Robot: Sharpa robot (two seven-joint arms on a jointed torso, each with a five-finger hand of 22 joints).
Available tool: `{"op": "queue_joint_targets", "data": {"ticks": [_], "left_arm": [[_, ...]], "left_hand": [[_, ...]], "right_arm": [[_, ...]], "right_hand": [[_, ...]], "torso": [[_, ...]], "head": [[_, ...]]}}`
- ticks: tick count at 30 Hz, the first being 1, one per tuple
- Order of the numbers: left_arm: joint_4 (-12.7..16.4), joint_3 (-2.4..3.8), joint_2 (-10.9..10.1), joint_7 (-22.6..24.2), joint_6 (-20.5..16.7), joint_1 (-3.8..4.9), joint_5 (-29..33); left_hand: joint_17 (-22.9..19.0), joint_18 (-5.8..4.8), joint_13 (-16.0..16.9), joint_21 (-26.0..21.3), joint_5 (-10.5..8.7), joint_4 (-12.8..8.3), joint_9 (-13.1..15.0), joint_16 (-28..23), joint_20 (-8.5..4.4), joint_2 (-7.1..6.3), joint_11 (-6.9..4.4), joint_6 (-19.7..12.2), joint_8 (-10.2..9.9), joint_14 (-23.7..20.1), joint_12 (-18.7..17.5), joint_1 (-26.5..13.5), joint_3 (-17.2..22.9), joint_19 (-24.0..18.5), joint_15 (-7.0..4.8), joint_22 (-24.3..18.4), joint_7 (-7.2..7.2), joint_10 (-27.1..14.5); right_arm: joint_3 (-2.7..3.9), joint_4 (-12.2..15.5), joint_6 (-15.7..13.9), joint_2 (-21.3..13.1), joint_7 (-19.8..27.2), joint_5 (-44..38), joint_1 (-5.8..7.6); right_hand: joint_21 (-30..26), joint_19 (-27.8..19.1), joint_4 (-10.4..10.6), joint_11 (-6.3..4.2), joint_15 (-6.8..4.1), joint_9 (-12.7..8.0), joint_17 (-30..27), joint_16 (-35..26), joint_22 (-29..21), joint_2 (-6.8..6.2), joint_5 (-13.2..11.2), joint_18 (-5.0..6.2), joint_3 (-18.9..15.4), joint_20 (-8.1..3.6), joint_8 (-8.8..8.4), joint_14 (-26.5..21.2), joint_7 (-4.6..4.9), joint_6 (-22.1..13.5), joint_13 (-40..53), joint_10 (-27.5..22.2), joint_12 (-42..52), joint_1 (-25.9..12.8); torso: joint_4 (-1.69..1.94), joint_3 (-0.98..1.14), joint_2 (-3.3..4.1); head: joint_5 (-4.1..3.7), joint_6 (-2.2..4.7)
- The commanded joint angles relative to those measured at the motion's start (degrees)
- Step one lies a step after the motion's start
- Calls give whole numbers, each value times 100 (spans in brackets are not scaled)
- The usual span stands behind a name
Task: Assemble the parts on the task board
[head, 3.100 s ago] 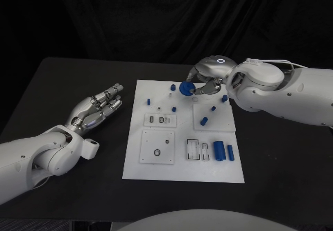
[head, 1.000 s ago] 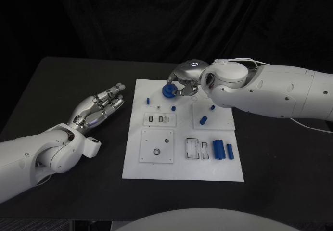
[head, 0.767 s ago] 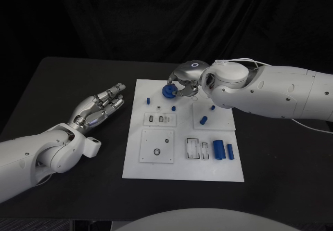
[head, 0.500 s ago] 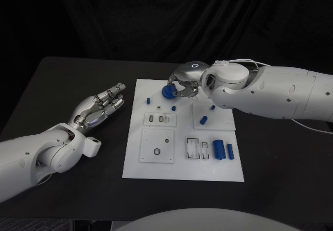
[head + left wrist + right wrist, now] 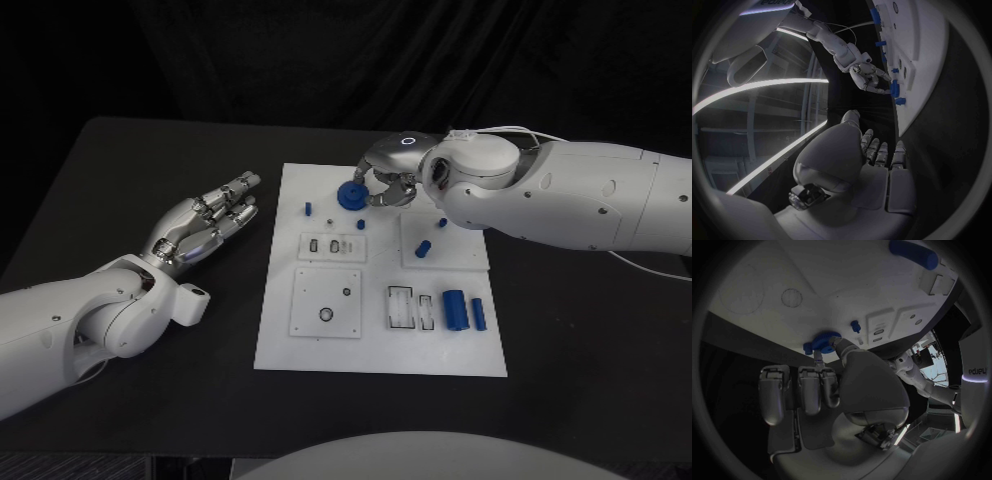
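Observation:
My right hand (image 5: 389,183) has just let go of a blue gear (image 5: 351,195) at the far left part of the white task board (image 5: 379,345). In the right wrist view the gear (image 5: 820,342) sits at the fingertips, close against the board (image 5: 804,275); I cannot tell whether they touch. The left wrist view shows the right hand (image 5: 869,78) beside the gear (image 5: 894,89) at the board (image 5: 926,55). My left hand (image 5: 209,222) is held above the table to the left of the board, fingers apart and holding nothing.
Small blue pegs stand on the board: one (image 5: 307,210) near the gear, another (image 5: 423,250) on the raised right plate. A blue cylinder (image 5: 454,312) and a thinner blue bar (image 5: 477,316) lie at the near right. Bare black table (image 5: 130,180) surrounds the board.
My right hand has carried the gear leftward along the board's far end, then sunk a little toward the board. The left hand has not moved.

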Motion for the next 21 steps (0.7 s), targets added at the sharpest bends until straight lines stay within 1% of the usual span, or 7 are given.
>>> {"op": "queue_joint_targets", "data": {"ticks": [1, 4, 7, 10, 13, 16, 21], "left_arm": [[8, 4, 5, 1036, 68, 4, 16], [9, 4, 0, 1030, 66, 4, 16], [7, 4, -3, 1026, 64, 4, 16], [3, 4, -3, 1021, 66, 4, 16], [1, 4, -2, 1017, 69, 4, 16], [-3, 4, 0, 1015, 71, 4, 16], [-5, 4, -2, 1015, 75, 3, 16]], "left_hand": [[-8, 76, -5, -13, 17, 2, -5, -21, 49, -1, 37, -28, -9, -3, -31, 40, 31, 3, 26, -5, 19, -4], [-8, 77, -7, -13, 16, 2, -7, -21, 53, -2, 38, -43, -11, -3, -35, 38, 32, 3, 28, -4, 25, -12], [-8, 77, -7, -13, 16, 2, -7, -21, 53, -2, 38, -43, -11, -3, -35, 38, 32, 3, 28, -4, 25, -12], [-8, 77, -7, -13, 16, 2, -7, -21, 53, -2, 38, -43, -11, -3, -35, 38, 32, 3, 28, -4, 25, -12], [-8, 79, -8, -13, 16, 3, -8, -21, 56, -4, 38, -55, -13, -3, -38, 35, 34, 3, 30, -4, 30, -18], [-8, 79, -8, -13, 16, 3, -8, -21, 56, -4, 38, -55, -13, -3, -38, 35, 34, 3, 30, -4, 30, -18], [-8, 79, -8, -13, 16, 3, -8, -21, 56, -4, 38, -55, -13, -3, -38, 35, 34, 3, 30, -4, 30, -18]], "right_arm": [[5, 20, 55, -25, -92, -36, -13], [5, 26, 43, -42, -89, -36, -15], [5, 29, 36, -51, -82, -36, -17], [5, 35, 15, -57, -63, -36, -18], [5, 38, 4, -58, -34, -36, -19], [5, 36, 0, -63, -11, -36, -19], [5, 32, -55, -88, 36, -36, -20]], "right_hand": [[-33, 531, -38, -31, -9, -24, 1509, 16, 1441, -43, -22, -16, 6, -8, -34, 611, -17, -19, 1509, 607, 15, 19], [-47, 520, -71, -49, -25, -126, 1509, 16, 1429, -49, -49, -10, 11, -25, -108, 611, -37, -162, 1509, 607, 15, 26], [-58, 510, -83, -63, -36, -178, 1509, 16, 1419, -50, -110, -6, 5, -35, -113, 611, -53, -225, 1509, 607, 15, 20], [-78, 494, -109, -86, -57, -300, 1509, 16, 1403, -37, -247, 1, -10, -56, -117, 611, -79, -416, 1509, 607, 15, 20], [-102, 476, -136, -112, -78, -498, 1509, 16, 1383, -24, -257, 10, -17, -74, -135, 611, -112, -809, 1509, 607, 15, 30], [-122, 459, -153, -133, -96, -612, 1509, 16, 1367, -14, -258, 18, -16, -88, -145, 611, -136, -1019, 1509, 607, 15, 38], [-130, 454, -153, -144, -107, -591, 1509, 16, 1361, 20, -231, 20, -3, -100, -106, 611, -143, -870, 1509, 607, 15, 38]], "torso": [[0, 1, 1], [-1, 2, 2], [-1, 2, 2], [-1, 1, 2], [0, 1, 4], [0, 0, 4], [0, 2, 1]], "head": [[5, -7], [9, -10], [8, -7], [7, -7], [3, -8], [2, -7], [4, -5]]}}
